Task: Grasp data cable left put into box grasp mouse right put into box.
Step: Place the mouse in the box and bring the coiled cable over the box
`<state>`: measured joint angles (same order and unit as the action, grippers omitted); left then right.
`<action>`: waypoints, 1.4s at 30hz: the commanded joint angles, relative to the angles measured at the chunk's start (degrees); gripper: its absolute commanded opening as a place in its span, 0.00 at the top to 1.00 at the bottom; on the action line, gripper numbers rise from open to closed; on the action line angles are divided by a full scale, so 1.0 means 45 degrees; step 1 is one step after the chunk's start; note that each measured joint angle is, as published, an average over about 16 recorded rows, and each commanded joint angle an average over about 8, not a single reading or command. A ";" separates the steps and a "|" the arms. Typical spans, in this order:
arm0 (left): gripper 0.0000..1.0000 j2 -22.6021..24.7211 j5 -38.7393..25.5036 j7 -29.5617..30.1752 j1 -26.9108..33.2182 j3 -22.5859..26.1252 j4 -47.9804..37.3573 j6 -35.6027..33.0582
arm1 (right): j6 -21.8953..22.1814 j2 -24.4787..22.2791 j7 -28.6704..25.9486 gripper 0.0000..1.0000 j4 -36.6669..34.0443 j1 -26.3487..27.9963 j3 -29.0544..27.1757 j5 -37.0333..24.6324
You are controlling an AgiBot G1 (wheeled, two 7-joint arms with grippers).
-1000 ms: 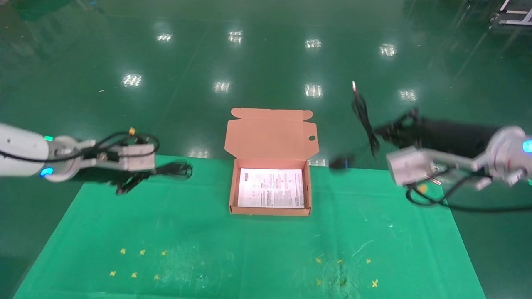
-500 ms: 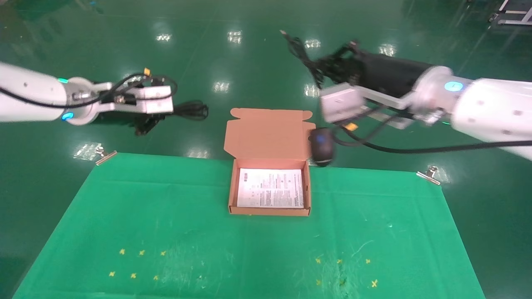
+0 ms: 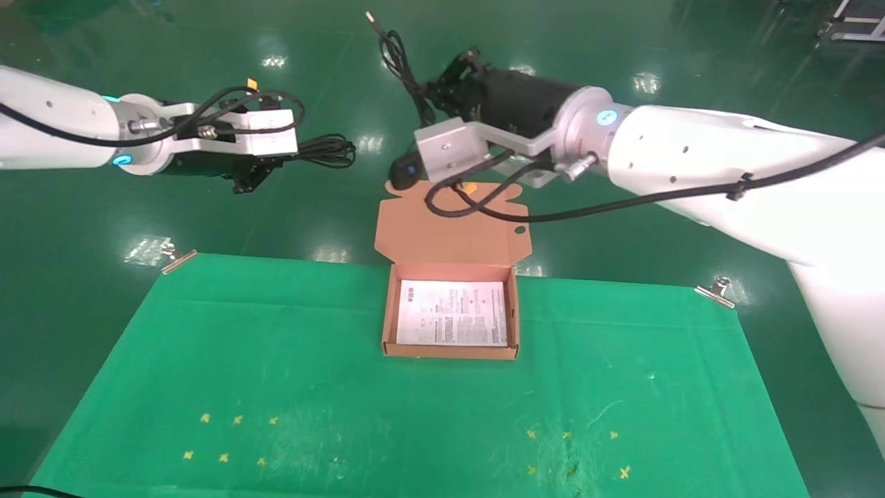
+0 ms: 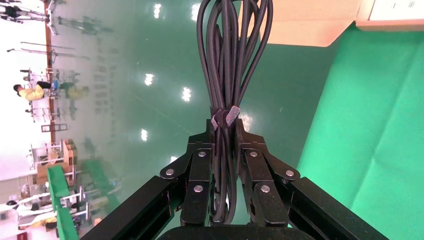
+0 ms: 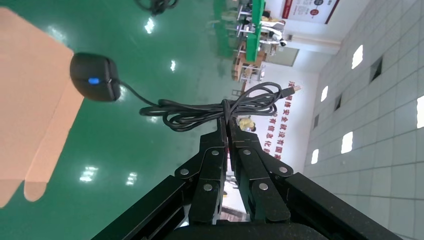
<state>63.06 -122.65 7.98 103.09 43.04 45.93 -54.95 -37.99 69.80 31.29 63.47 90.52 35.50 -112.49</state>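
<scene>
The right gripper point(image 5: 230, 131) is pinching the mouse's bundled cord, so the mouse point(image 3: 404, 170) dangles floppy above the box point(image 3: 451, 349) flap, while the left gripper point(image 4: 224, 131) clamps the light, limp data cable point(image 3: 325, 150) at its tie, off to the left.

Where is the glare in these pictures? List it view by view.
Head view: rows of ceiling lights mirror off the glossy green floor beyond the table; the white sheet in the box looks washed out. Left wrist view: bright haze behind the cable bundle. Right wrist view: light spots on the floor near the mouse.
</scene>
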 commanded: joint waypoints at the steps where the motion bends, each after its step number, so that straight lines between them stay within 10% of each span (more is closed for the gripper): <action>1: 1.00 0.0039 0.0001 -0.0029 0.0048 -0.0008 -0.0052 0.0047 | 0.0103 0.0246 0.0105 1.00 -0.0227 0.0126 0.0025 0.0023; 21: 1.00 -0.1066 -0.0693 0.1684 -0.0642 0.0119 0.0993 -0.0919 | -0.0007 0.0636 -0.0107 1.00 -0.0672 -0.1343 0.0592 -0.0232; 40: 1.00 -0.1226 -0.0883 0.2142 -0.0807 0.0136 0.1587 -0.1052 | 0.2029 0.1648 0.0268 1.00 -0.5157 -0.2126 0.1670 0.1136; 42: 1.00 -0.1230 -0.0888 0.2153 -0.0811 0.0137 0.1601 -0.1054 | 0.2036 0.1653 0.0418 0.86 -0.5310 -0.2142 0.1767 0.1394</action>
<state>57.54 -126.63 17.64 99.44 43.65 53.11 -59.69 -29.35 77.24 33.50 40.04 81.02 43.47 -106.18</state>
